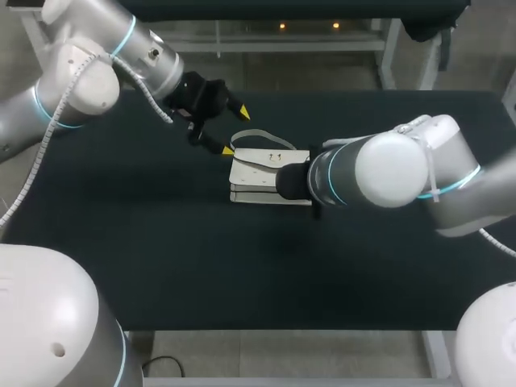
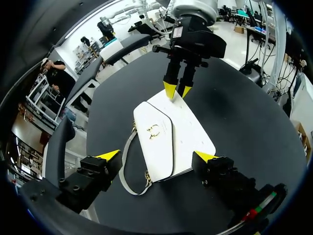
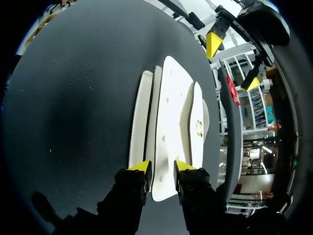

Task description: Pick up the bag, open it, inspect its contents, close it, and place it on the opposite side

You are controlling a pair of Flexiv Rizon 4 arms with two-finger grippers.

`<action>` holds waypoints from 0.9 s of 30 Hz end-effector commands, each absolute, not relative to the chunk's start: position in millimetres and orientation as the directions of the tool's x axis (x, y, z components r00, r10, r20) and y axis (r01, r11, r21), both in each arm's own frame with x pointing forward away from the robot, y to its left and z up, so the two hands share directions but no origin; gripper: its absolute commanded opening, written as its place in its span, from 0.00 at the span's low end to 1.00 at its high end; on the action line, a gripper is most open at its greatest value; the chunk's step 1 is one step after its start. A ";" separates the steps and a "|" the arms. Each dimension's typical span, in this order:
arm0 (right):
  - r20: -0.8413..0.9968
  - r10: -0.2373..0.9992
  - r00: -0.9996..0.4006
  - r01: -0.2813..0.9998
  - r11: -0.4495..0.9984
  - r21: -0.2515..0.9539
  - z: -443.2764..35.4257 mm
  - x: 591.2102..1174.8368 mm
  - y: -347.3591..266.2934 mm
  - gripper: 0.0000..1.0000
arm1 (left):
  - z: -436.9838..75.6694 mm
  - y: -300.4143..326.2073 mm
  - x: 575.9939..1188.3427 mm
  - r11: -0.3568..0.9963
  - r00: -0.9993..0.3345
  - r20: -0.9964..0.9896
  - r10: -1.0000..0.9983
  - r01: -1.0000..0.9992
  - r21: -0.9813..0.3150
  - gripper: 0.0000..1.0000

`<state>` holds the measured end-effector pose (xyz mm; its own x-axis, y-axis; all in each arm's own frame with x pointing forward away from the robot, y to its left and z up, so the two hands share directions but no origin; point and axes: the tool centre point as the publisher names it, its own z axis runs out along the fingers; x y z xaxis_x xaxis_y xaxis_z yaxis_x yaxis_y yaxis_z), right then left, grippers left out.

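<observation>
1. Table point(image 1: 161, 266): dark top, carrying the bag near its middle.
2. Bag point(image 1: 258, 173): white, lying flat with the front flap up and shut. A metal clasp point(image 2: 153, 130) sits on the flap.
3. Right gripper point(image 3: 162, 166): at the bag's right-hand end, reached in from the right arm point(image 1: 387, 169). The fingers stand narrowly apart, one on each side of the bag's end edge, clamped on it.
4. Strap point(image 2: 126, 166): grey, looped loose on the table along the bag's far side.
5. Left gripper point(image 1: 235, 131): beyond the bag, over its far left corner. The fingers are spread wide, holding nothing.
</observation>
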<state>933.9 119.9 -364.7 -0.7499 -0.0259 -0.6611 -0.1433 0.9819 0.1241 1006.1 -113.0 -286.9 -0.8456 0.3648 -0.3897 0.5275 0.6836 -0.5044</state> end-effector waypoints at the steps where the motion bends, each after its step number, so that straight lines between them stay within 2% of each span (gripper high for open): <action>1: -0.696 -0.017 -0.718 -0.141 0.983 0.122 -371.2 932.8 120.6 0.29 | -288.3 -113.5 1008.8 0.679 -0.845 -0.383 0.374 0.531 -0.507 1.00; 5: -0.698 -0.017 -0.716 -0.130 0.985 0.109 -372.3 933.4 121.3 0.24 | -289.0 -113.3 1009.0 0.677 -0.845 -0.381 0.376 0.531 -0.509 1.00; 10: -0.705 -0.011 -0.709 -0.114 0.989 0.099 -371.0 933.9 120.8 0.06 | -289.9 -113.1 1009.2 0.678 -0.844 -0.383 0.376 0.532 -0.507 1.00; 13: -0.707 -0.007 -0.707 -0.106 0.990 0.096 -371.1 934.0 120.2 0.00 | -289.9 -113.0 1009.1 0.677 -0.842 -0.386 0.377 0.535 -0.506 1.00; 27: -0.716 0.001 -0.698 -0.080 0.994 0.080 -371.8 933.1 120.8 0.00 | -293.0 -118.8 1004.3 0.660 -0.824 -0.407 0.393 0.561 -0.500 1.00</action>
